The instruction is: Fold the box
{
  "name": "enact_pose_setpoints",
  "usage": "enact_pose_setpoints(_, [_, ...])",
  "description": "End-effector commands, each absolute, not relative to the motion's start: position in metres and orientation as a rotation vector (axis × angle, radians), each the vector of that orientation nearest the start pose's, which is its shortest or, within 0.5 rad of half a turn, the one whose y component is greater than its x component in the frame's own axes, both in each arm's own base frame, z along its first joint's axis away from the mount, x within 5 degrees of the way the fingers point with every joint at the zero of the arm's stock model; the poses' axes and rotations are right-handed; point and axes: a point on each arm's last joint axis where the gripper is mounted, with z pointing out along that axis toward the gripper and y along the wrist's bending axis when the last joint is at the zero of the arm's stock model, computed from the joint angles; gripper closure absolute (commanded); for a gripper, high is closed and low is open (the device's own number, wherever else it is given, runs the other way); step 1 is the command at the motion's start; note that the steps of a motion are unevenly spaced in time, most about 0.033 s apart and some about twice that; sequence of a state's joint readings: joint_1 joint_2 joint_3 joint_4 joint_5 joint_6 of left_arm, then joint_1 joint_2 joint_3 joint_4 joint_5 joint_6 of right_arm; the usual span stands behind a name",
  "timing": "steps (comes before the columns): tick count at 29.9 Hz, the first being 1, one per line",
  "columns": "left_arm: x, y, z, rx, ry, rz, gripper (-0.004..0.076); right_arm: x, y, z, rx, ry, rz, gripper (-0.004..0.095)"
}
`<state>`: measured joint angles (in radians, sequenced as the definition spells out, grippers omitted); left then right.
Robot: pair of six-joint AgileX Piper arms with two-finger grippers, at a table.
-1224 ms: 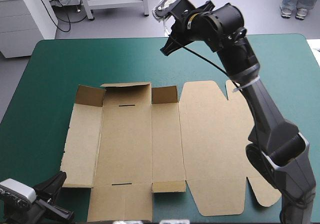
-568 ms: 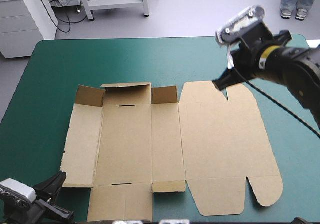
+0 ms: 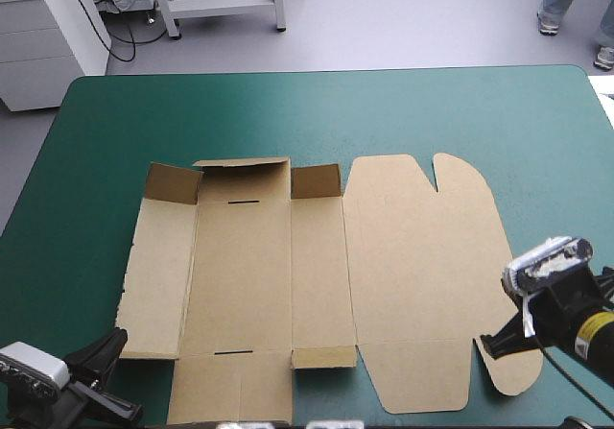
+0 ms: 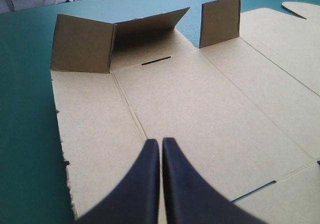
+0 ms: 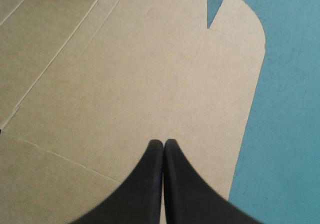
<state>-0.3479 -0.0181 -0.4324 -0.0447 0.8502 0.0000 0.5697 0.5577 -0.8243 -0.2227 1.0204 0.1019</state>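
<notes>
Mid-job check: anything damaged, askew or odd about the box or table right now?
One thing: on the box, the left outer edge looks ragged, with small nicks, unlike its clean-cut other edges. Otherwise it lies square on the table, only the far flaps and the small near flap raised.

Grey floor (image 3: 403, 26), white cabinet (image 3: 48, 35) (perhaps drawers).

Counter (image 3: 288, 112) under a teal-green cover (image 3: 96, 160)
In the high view the counter is seen from above, and its two far corners are rounded. The cover is laid flat and smooth, and a paler patch of light is seen near the far edge. In both wrist views a part of the same cover is shown.
</notes>
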Motion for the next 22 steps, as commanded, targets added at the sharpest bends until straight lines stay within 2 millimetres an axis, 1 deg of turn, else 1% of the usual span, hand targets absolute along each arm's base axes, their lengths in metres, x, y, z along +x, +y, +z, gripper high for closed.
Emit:
enact_pose_setpoints(1, [0.004,-0.005,0.289,0.308,1.766,-0.312,0.0732,0.067,0.022,0.345,-0.493,2.039,0.133,0.0924])
enact_pose_setpoints(5, [0.004,-0.005,0.289,0.308,1.766,-0.316,0.0732,0.056,0.016,0.319,-0.420,2.032,0.188,0.0924])
enact_pose_setpoints(8, [0.004,-0.005,0.289,0.308,1.766,-0.316,0.0732,0.049,0.012,0.306,-0.407,2.025,0.199,0.0924])
enact_pose_setpoints(11, [0.004,-0.005,0.289,0.308,1.766,-0.316,0.0732,0.045,0.009,0.298,-0.404,2.016,0.202,0.0924])
enact_pose_setpoints(14, [0.004,-0.005,0.289,0.308,1.766,-0.316,0.0719,0.044,0.008,0.294,-0.404,2.017,0.207,0.0924])
enact_pose_setpoints(16, [0.004,-0.005,0.289,0.308,1.766,-0.316,0.0686,0.043,0.009,0.294,-0.403,2.017,0.215,0.0924])
enact_pose_setpoints(18, [0.004,-0.005,0.289,0.308,1.766,-0.316,0.0631,0.043,0.009,0.294,-0.404,2.018,0.221,0.0924])
enact_pose_setpoints(20, [0.004,-0.005,0.289,0.308,1.766,-0.319,0.0563,0.043,0.010,0.294,-0.406,2.016,0.223,0.0924])
enact_pose_setpoints(22, [0.004,-0.005,0.289,0.308,1.766,-0.319,0.0467,0.043,0.010,0.294,-0.406,2.017,0.223,0.0924])
